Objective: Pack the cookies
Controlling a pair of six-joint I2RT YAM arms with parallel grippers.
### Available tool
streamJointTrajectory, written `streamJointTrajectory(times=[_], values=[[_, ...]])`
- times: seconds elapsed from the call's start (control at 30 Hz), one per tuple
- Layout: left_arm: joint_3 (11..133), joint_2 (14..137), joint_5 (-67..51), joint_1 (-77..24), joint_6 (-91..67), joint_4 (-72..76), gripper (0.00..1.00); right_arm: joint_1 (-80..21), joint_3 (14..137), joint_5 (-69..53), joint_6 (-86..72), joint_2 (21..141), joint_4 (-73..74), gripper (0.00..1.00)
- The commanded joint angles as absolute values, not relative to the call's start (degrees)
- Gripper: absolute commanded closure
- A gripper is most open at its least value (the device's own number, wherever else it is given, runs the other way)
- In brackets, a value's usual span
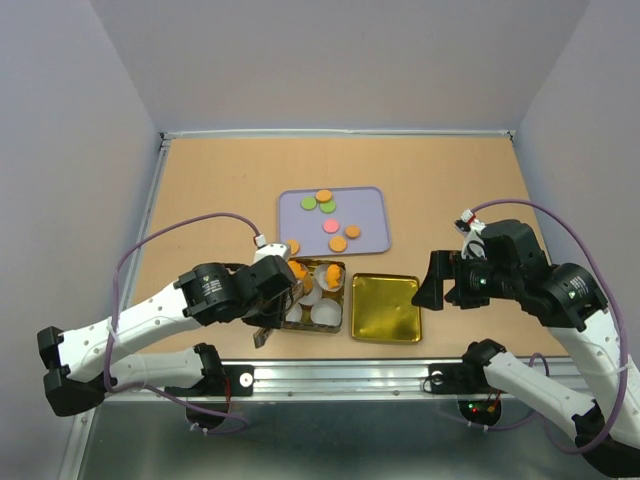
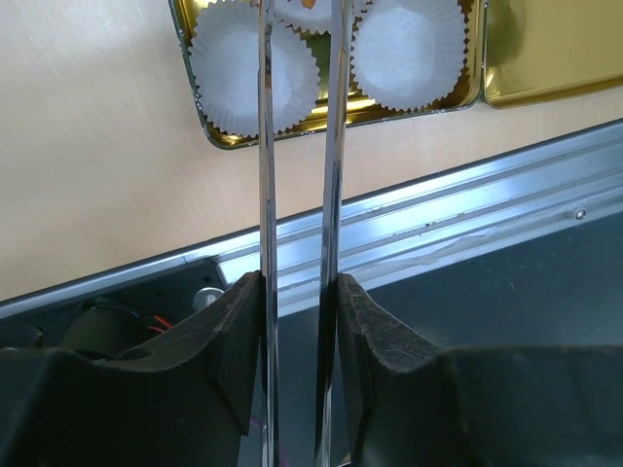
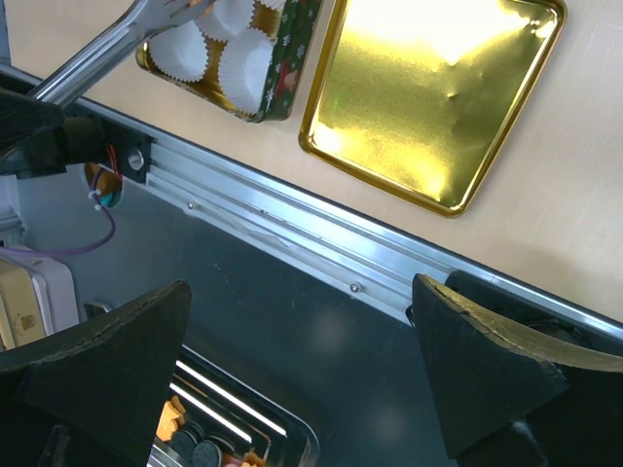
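Several cookies lie on the purple tray (image 1: 370, 205): orange (image 1: 323, 195), green (image 1: 309, 203) and pink (image 1: 331, 226) discs. One orange cookie (image 1: 292, 246) lies in the tray's near left corner. More orange cookies (image 1: 331, 272) sit in the far cups of the open tin (image 1: 343, 300). My left gripper (image 1: 268, 298) is shut on metal tongs (image 2: 265, 146), whose blades reach over the tin's white paper cups (image 2: 234, 78); the tips are out of the left wrist view. My right gripper (image 1: 432, 283) is open and empty at the table's near edge, right of the gold lid (image 1: 385, 307).
The gold lid (image 3: 428, 88) lies flat beside the tin (image 3: 282, 92). An aluminium rail (image 2: 438, 233) runs along the table's near edge. Below it the right wrist view shows a metal bin (image 3: 243, 428) with dark and orange pieces. Walls enclose the table.
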State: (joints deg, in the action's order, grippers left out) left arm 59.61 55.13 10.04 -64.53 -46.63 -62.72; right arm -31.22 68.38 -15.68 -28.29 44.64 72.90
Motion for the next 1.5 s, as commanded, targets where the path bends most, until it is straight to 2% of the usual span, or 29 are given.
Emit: streamJointTrajectory(times=[0.0, 0.2, 0.3, 0.43, 0.57, 0.6, 0.67, 0.83, 1.1, 1.33, 1.47], values=[[59.24, 56.16, 11.43, -64.78, -46.67, -61.00, 1.00, -31.64, 67.59, -15.91, -28.48, 44.30, 71.98, 0.00], [59.15, 57.57, 11.25, -64.78, -45.44, -60.64, 0.94, -31.64, 67.41, -15.56, -28.39, 44.30, 71.89, 0.00], [59.06, 57.74, 11.34, -64.86, -45.09, -60.82, 0.78, -31.64, 67.24, -15.29, -28.30, 44.30, 71.89, 0.00], [59.59, 57.57, 11.51, -64.78, -44.91, -60.73, 0.68, -31.64, 67.06, -15.21, -28.13, 44.47, 71.81, 0.00], [59.68, 57.39, 11.60, -64.86, -45.17, -60.73, 0.62, -31.64, 66.88, -14.94, -27.86, 44.56, 71.89, 0.00], [59.59, 57.22, 11.51, -64.78, -45.35, -60.73, 0.54, -31.73, 66.80, -14.94, -27.77, 44.56, 71.89, 0.00], [59.50, 57.13, 11.43, -64.86, -45.44, -60.73, 0.46, -31.64, 66.80, -14.94, -27.69, 44.65, 71.89, 0.00], [59.59, 56.87, 11.42, -64.78, -45.79, -60.64, 0.34, -31.73, 66.80, -14.85, -27.33, 44.74, 71.89, 0.00], [64.06, 57.04, 13.18, -64.78, -45.97, -61.17, 0.35, -31.73, 66.88, -14.59, -26.63, 44.91, 71.89, 0.00], [68.64, 58.44, 14.15, -64.86, -45.00, -62.66, 0.51, -31.73, 66.88, -14.41, -26.19, 45.26, 71.89, 0.00], [71.44, 59.06, 14.41, -64.78, -44.21, -63.54, 0.51, -31.73, 66.80, -14.41, -25.93, 45.35, 71.72, 0.00]])
